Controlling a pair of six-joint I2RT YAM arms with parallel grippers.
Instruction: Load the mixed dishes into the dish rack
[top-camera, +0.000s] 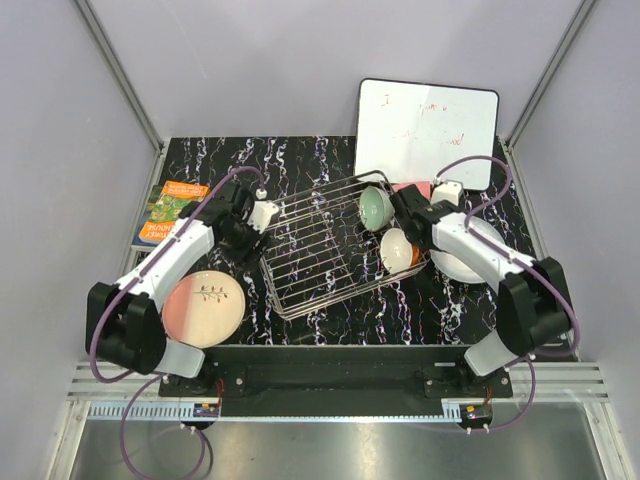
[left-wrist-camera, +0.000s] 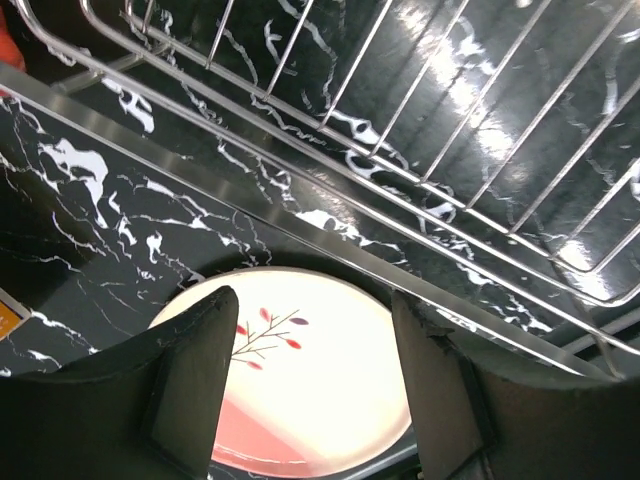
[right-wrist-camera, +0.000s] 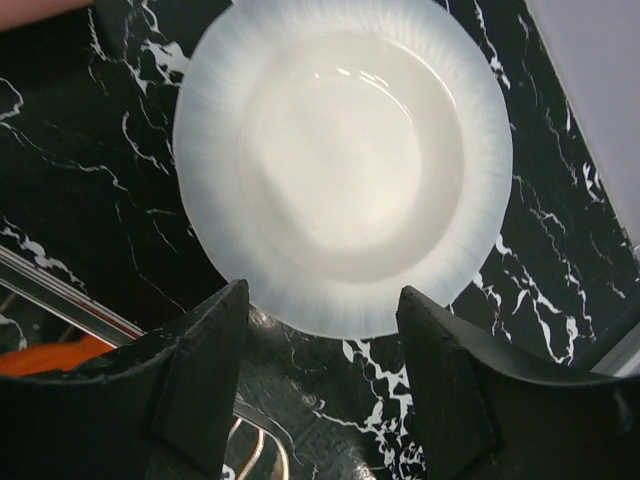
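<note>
The dish rack (top-camera: 320, 262) stands mid-table. A pale green bowl (top-camera: 376, 208) and an orange bowl (top-camera: 398, 248) with a white inside lie in its right end. The pink-and-cream twig plate (top-camera: 203, 308) lies flat left of the rack. My left gripper (top-camera: 243, 240) hangs open above the table beside the rack's left rim, holding nothing. In the left wrist view that plate (left-wrist-camera: 320, 380) shows between the fingers of the left gripper (left-wrist-camera: 312, 295). The white plate (top-camera: 470, 258) lies right of the rack. My right gripper (top-camera: 420, 235) is open and empty by the rack's right edge. The white plate (right-wrist-camera: 345, 160) lies beyond the right gripper (right-wrist-camera: 322, 290).
A whiteboard (top-camera: 428, 120) leans at the back right. A green-orange book (top-camera: 170, 210) lies at the table's left edge. Something small and pink (top-camera: 405, 187), partly hidden by my right arm, sits behind the rack. Grey walls close in the sides.
</note>
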